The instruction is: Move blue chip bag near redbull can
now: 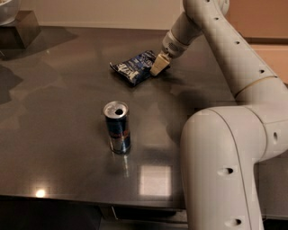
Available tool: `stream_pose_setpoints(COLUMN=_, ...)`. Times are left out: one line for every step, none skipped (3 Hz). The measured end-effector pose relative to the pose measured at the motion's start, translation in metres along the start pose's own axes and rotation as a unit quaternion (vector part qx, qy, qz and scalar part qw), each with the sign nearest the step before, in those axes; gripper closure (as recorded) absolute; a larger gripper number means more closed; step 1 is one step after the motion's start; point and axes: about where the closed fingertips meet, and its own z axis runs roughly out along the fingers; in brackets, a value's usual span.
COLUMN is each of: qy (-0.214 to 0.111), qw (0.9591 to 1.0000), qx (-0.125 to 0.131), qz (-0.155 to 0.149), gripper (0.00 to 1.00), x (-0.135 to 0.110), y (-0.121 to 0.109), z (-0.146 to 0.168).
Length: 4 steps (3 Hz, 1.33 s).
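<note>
The blue chip bag (134, 67) lies flat on the dark table (58, 134), toward the far middle. It is dark blue foil with white lettering. The redbull can (118, 127) stands upright nearer the front, its silver top open, well apart from the bag. My gripper (159, 65) is at the end of the white arm reaching from the right, down at the bag's right end and touching it.
A dark block (20, 29) with a pale bowl (8, 8) on it stands at the far left corner. My white arm's big elbow (222, 166) fills the front right. The table's front edge runs along the bottom.
</note>
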Motion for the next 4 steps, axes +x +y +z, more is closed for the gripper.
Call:
stream_pose_setpoints(qy=-0.015, qw=0.9998, qx=-0.010, qz=-0.012, gripper=0.85, x=-0.003, y=0.014, z=-0.017)
stream_pose_setpoints(qy=-0.027, qw=0.9989, qx=-0.023, qz=-0.031, gripper=1.00, x=-0.002, y=0.040, z=-0.042)
stream_pose_setpoints(qy=-0.031, qw=0.9975, qx=-0.037, qz=-0.051, gripper=1.00, x=0.005, y=0.071, z=-0.065)
stream_pose_setpoints(qy=-0.028, qw=0.9962, qx=-0.053, qz=-0.064, gripper=1.00, x=0.021, y=0.107, z=-0.079)
